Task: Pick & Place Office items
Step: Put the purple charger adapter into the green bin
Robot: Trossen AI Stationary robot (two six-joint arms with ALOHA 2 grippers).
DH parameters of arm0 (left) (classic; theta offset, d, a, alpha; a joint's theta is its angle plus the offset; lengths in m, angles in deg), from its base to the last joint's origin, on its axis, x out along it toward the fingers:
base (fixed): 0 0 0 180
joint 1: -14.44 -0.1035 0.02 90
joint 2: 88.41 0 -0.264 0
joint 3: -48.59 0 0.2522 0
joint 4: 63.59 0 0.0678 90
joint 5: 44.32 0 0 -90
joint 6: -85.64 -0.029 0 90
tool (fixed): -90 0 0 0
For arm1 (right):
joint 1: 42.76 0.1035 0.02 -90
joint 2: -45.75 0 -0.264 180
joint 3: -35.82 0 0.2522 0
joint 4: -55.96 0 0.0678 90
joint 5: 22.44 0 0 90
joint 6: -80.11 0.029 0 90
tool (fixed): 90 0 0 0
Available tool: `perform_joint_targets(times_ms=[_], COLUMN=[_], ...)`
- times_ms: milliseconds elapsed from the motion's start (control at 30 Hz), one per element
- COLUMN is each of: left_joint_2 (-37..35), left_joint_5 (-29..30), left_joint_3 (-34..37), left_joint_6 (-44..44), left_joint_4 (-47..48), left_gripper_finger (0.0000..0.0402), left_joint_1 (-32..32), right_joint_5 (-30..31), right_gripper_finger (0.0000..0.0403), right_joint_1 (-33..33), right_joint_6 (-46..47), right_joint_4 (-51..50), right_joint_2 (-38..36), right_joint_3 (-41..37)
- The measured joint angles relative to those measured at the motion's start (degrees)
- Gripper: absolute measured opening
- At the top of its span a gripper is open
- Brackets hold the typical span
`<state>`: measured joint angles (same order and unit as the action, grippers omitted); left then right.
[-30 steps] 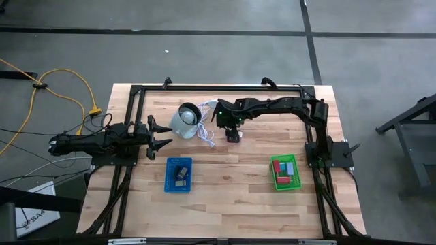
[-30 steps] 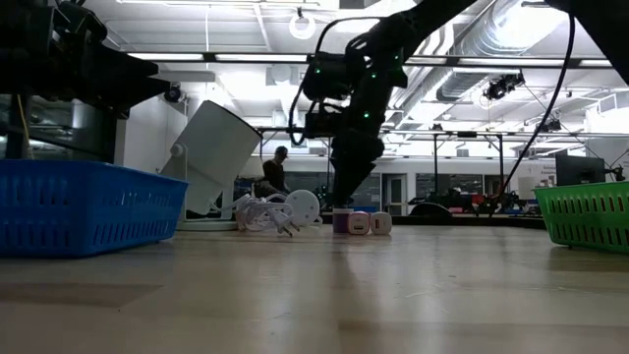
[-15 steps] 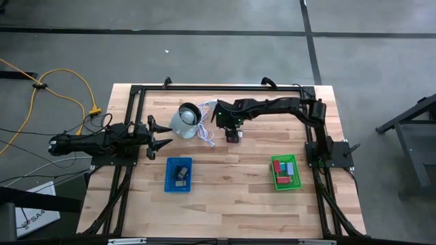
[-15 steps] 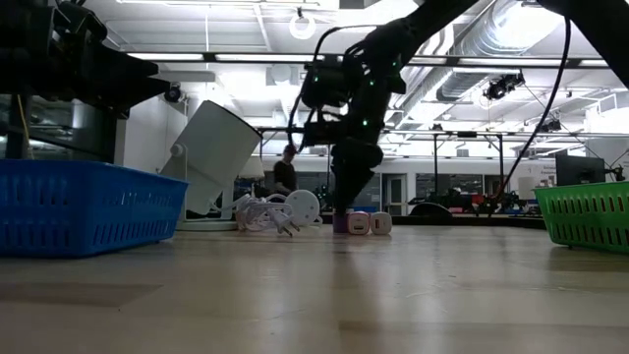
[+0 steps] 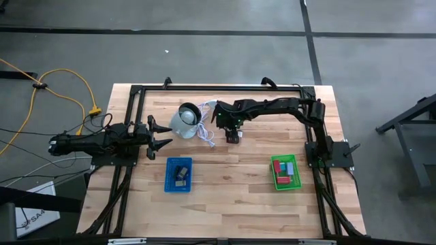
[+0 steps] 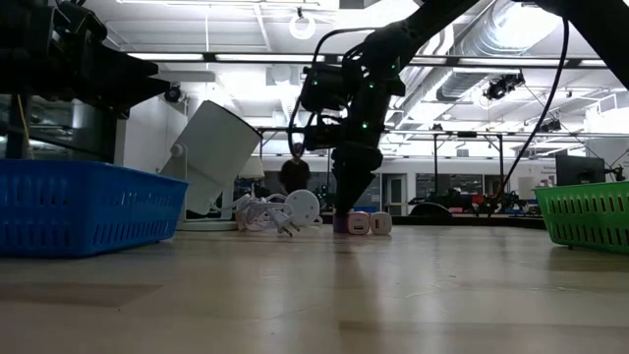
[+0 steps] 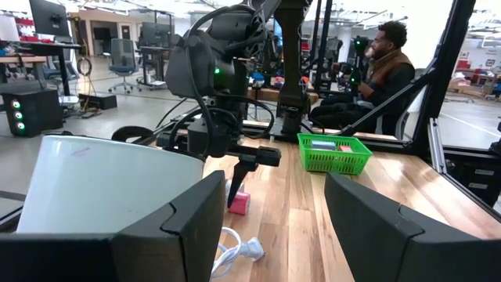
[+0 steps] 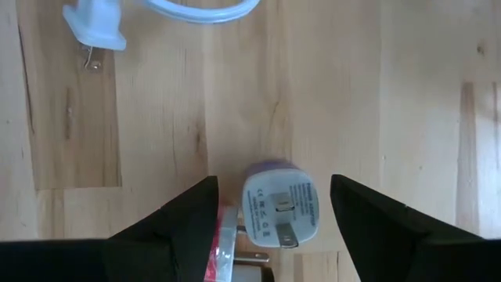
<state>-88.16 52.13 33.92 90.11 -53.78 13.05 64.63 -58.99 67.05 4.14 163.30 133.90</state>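
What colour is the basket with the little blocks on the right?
Green basket, clearest in the high view.

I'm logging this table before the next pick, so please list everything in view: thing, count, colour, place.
Table: one, pale wood, under both arms.
Blue tray: one, near the table's front left; holds a few dark and pale pieces, too small to count.
Green tray: one, front right; holds red, pink and pale-blue blocks.
Round object: one, grey-white, back centre-left, standing on its base, head tilted.
Cord with plug: one, white, trailing beside the round object.
Charger blocks: a small cluster, white, purple and pink, below the right gripper.
Yellow cable: one, on the floor left of the table.
People: at least one, in the room beyond the table.
Left gripper: jaws open, at the left edge, waiting.
Right gripper: jaws open, straddling a white charger block.
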Motion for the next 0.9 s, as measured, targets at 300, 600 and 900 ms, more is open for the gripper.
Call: perform_joint_targets(times_ms=[300,600,900], left_joint_2=[0.01,-0.01,-0.02], left_joint_5=[0.0,0.0,-0.01], left_joint_3=[0.0,0.0,0.0], left_joint_6=[0.02,0.0,0.0], left_joint_4=[-0.01,0.0,0.01], left_gripper_finger=[0.0212,0.0212,0.0212], left_joint_1=[0.0,0.0,0.01], right_joint_5=[0.01,0.01,0.01], right_gripper_finger=[0.0183,0.0145,0.0137], right_joint_1=[0.0,0.0,0.0], right_joint_6=[0.0,-0.02,-0.04], right_joint_4=[-0.38,-0.33,-0.29], right_joint_2=[0.0,0.0,0.0], right_joint_3=[0.0,0.0,0.0])
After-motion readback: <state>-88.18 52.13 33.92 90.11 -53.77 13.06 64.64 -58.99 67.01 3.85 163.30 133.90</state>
